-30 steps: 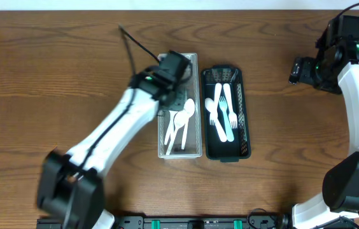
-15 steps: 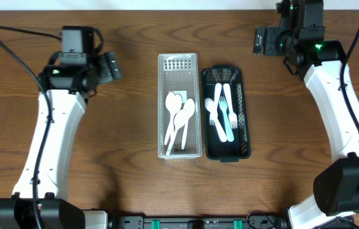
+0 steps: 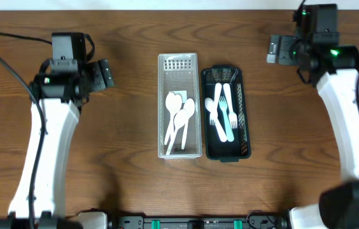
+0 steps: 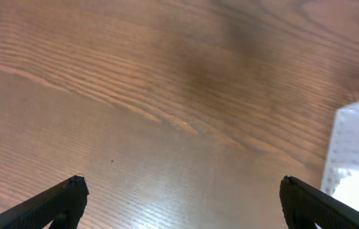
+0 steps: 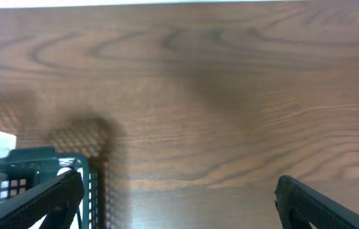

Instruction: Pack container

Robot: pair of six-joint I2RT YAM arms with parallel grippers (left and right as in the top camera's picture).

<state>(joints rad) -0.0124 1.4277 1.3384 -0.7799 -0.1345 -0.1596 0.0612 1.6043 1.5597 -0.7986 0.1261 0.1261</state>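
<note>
A clear white container (image 3: 161, 95) stands at the table's middle with four white spoons (image 3: 181, 117) lying in it. Beside it on the right is a dark green container (image 3: 247, 130) holding white and pale blue forks (image 3: 223, 112). My left gripper (image 3: 107, 74) hovers open and empty well to the left of the clear container. In the left wrist view that gripper (image 4: 183, 192) shows only bare wood between its fingers, with the clear container's corner (image 4: 356, 146) at the right edge. My right gripper (image 3: 273, 49) is open and empty, up and to the right of the green container (image 5: 15, 173).
Brown wooden table (image 3: 122, 172) all round. Both containers sit side by side, almost touching. A pale strip marks the table's far edge (image 3: 167, 5). The arm bases stand at the near edge.
My left arm has drawn back from over the clear container to the far left, and its jaws have opened. The right gripper swung in toward the containers, then back a little to the right.
</note>
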